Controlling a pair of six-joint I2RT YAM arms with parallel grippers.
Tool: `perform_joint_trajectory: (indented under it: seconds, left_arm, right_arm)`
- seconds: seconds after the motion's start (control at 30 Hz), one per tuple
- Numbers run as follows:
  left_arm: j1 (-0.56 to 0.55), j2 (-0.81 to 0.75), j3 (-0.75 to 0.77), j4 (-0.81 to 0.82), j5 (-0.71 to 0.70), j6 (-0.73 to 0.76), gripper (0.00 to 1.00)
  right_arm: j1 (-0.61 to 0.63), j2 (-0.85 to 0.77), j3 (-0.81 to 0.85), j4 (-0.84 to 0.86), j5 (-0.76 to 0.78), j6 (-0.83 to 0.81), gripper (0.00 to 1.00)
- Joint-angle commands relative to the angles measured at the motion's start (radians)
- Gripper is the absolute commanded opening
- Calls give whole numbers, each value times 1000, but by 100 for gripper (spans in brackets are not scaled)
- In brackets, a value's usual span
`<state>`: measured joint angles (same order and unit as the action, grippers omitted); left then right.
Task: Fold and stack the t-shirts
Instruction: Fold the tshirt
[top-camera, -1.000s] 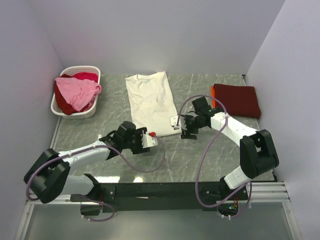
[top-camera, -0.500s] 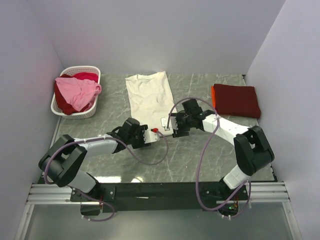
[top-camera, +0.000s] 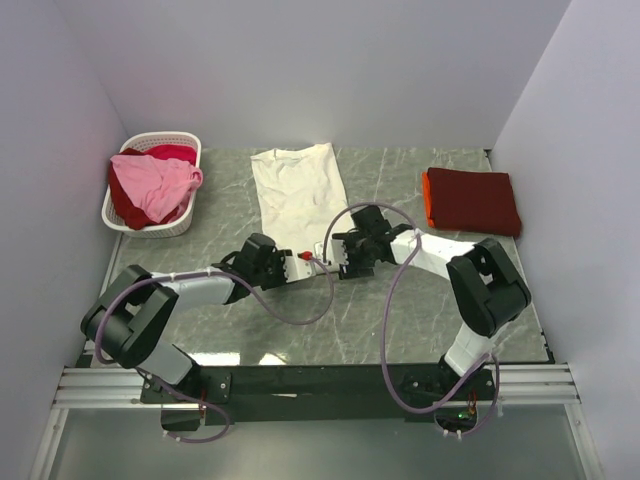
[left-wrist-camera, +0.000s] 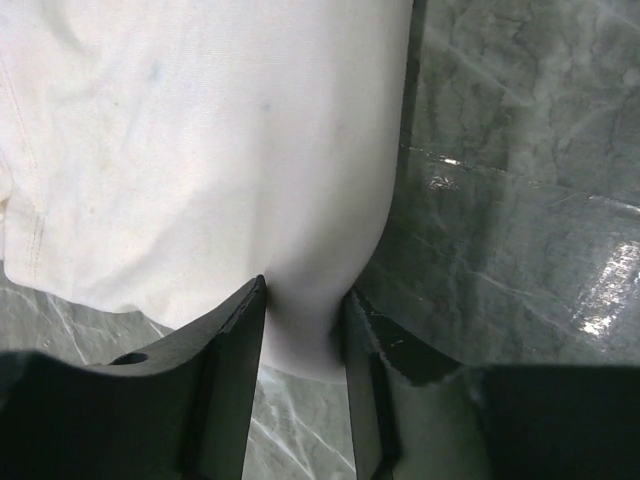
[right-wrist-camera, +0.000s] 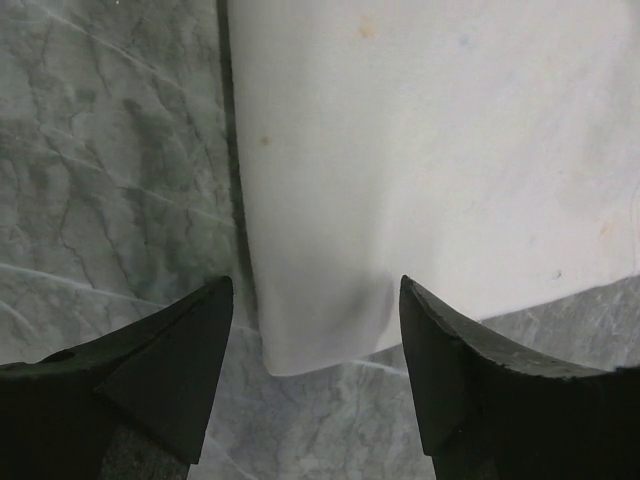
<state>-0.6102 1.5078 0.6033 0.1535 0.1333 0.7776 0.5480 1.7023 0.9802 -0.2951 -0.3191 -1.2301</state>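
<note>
Between my left gripper's (left-wrist-camera: 300, 330) fingers sits the cream-white t-shirt's (left-wrist-camera: 200, 150) near hem, pinched for folding; ahead of my right gripper (right-wrist-camera: 315, 330), jaws spread wide, its other corner lies ungrasped.

Robot lab test cell: plain white partition walls (top-camera: 330, 70) box in a marble-look bench (top-camera: 380, 300); arms bolted to a metal rail (top-camera: 300, 385) at the bench's near edge.

Grey marble table (top-camera: 400, 310): cream shirt (top-camera: 295, 185), dk red shirt (top-camera: 472, 200), white basket (top-camera: 185, 222).
</note>
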Motion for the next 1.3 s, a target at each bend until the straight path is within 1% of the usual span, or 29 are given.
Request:
perform_joint_trajectory:
  seconds: [0.0,0.07,0.17,0.2,0.27,0.3,0.33,0.37,0.4,0.43,0.53,0.57,0.63,0.67,0.73,0.77,0.8,0.83,0.87,0.93,0.97,1.0,1.07,1.1,1.17,1.27]
  left_arm:
    - [6,15,-13,6,5,15,40]
    - [6,17,-13,6,8,15,34]
    - [6,23,-14,9,5,15,26]
    - [6,23,-17,9,6,14,23]
    - [6,22,-17,9,5,12,17]
    - [6,20,-22,12,5,12,15]
    - [6,17,-25,15,6,11,10]
    - [6,9,-28,15,9,11,7]
    - [6,5,-31,11,14,8,4]
    - [6,-3,-33,1,23,3,1]
    - [3,-49,-37,-46,71,-9,1]
    - [-2,-82,-37,-75,112,-12,1]
    - [-26,-115,-28,-133,149,-23,1]
    - [-42,-142,-24,-187,173,-35,1]
    - [-101,-165,-25,-241,195,-78,1]
    - [-126,-190,-34,-277,203,-95,1]
    - [-181,-201,-39,-291,216,-130,1]
    - [-212,-213,-43,-302,218,-152,1]
    - [-273,-239,-51,-316,221,-173,1]
    - [-339,-283,-60,-335,227,-244,1]
    - [-403,-297,-60,-339,224,-262,1]
    - [-433,-310,-56,-354,215,-302,1]
    - [-497,-345,-39,-364,204,-331,1]
    - [-511,-356,-34,-376,194,-340,1]
    - [-516,-383,-19,-384,170,-339,1]
    - [-498,-408,-7,-385,121,-275,1]
  right_arm:
    - [24,26,-2,49,43,24,73]
    - [27,49,14,51,81,43,72]
    - [32,80,35,63,139,87,66]
    - [32,91,44,59,152,95,57]
    - [32,112,57,60,183,119,49]
    - [32,117,58,53,187,123,39]
    - [33,122,61,44,187,129,33]
    - [33,125,63,34,183,130,13]
    - [33,122,61,21,177,136,2]
    - [32,114,54,13,164,142,0]
    - [30,47,34,-48,129,146,0]
    - [29,28,31,-76,92,147,0]
    - [27,-16,-1,-162,51,146,0]
    - [27,-71,-18,-195,25,136,0]
    - [32,-131,-85,-275,-44,113,0]
    - [33,-195,-110,-303,-61,103,0]
    - [39,-231,-133,-340,-86,104,0]
    - [44,-294,-173,-363,-90,104,0]
    - [49,-320,-184,-437,-97,95,0]
    - [59,-396,-207,-504,-115,93,0]
    - [64,-418,-212,-583,-124,86,0]
    - [72,-444,-221,-620,-135,57,0]
    - [79,-516,-238,-659,-155,70,0]
    - [78,-539,-250,-661,-158,86,0]
    - [79,-596,-256,-633,-137,119,0]
    - [60,-604,-227,-590,-87,187,0]
